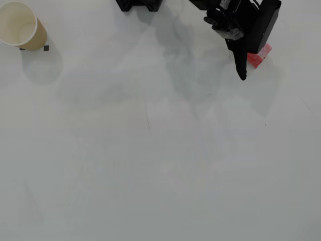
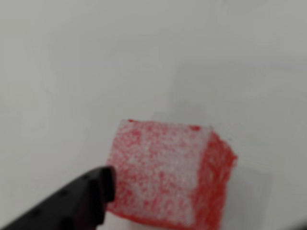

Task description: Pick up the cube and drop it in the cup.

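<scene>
The cube [image 1: 261, 56], red with whitish scuffed faces, rests on the white table at the top right of the overhead view, half hidden under the black arm. My gripper [image 1: 252, 68] stands over it, open. One black finger [image 2: 81, 201] sits against the cube's [image 2: 168, 172] left edge in the wrist view. The other finger shows only as a dark sliver at the bottom right corner, apart from the cube. The cup [image 1: 19, 25], tan paper with a white rim and cream inside, stands far off at the top left with nothing visible inside.
The arm's black base [image 1: 140, 5] sits at the top edge of the overhead view. Two small dark marks [image 1: 46, 48] lie beside the cup's foot. The white table [image 1: 160, 160] stretches between cube and cup.
</scene>
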